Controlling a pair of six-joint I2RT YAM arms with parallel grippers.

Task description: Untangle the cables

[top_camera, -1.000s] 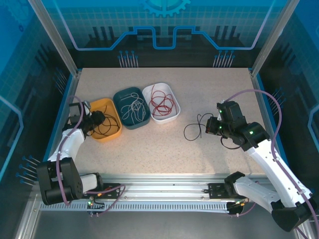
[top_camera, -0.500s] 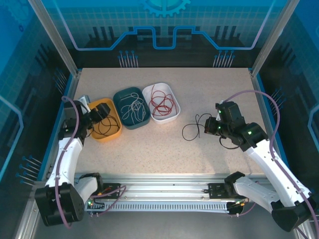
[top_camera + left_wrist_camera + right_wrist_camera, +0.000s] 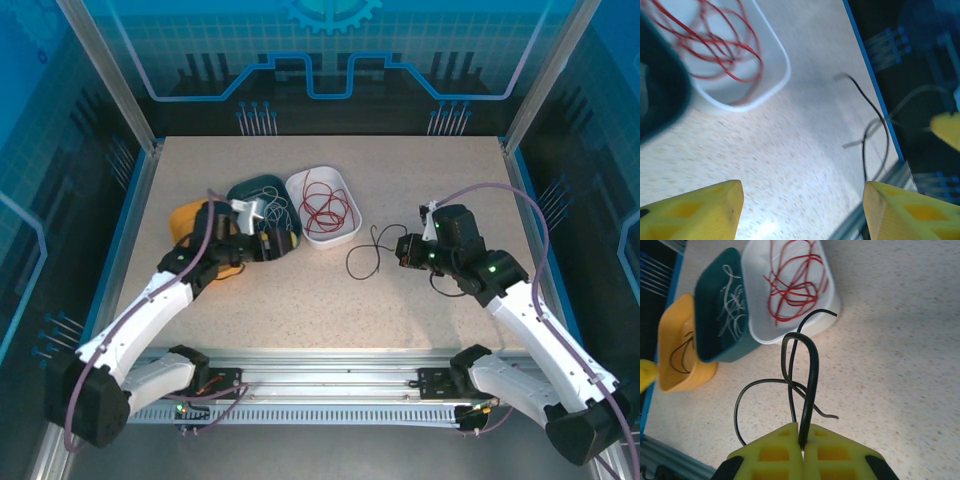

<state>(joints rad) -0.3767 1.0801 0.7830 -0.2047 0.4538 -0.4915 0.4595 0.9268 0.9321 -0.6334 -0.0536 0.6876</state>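
The right end effector (image 3: pixel 803 450) is clamped tight on a black cable (image 3: pixel 810 375). The pinched strand stands up from the yellow fingers in a narrow loop, and the rest trails off in loose curls over the speckled desk (image 3: pixel 300 300). From above, this cable lies near the middle of the desk, at about 9 o'clock from the right end effector and just clear of the trays.

Three trays sit in a row at about 10 o'clock from the desk's centre. The white tray (image 3: pixel 835 305) holds a red cable (image 3: pixel 795 285) in tangled loops. At its 9 o'clock side in the top view, the teal tray (image 3: pixel 710 285) holds a white cable (image 3: pixel 732 305). Further out at 9 o'clock, the yellow tray (image 3: pixel 670 325) has a second black cable (image 3: pixel 682 352) coiled inside.

The left end effector (image 3: pixel 801 192) has its fingers spread wide with nothing between them. From above it hangs over the near edge of the teal tray. Its own camera looks across bare desk to the white tray and the black cable beyond.
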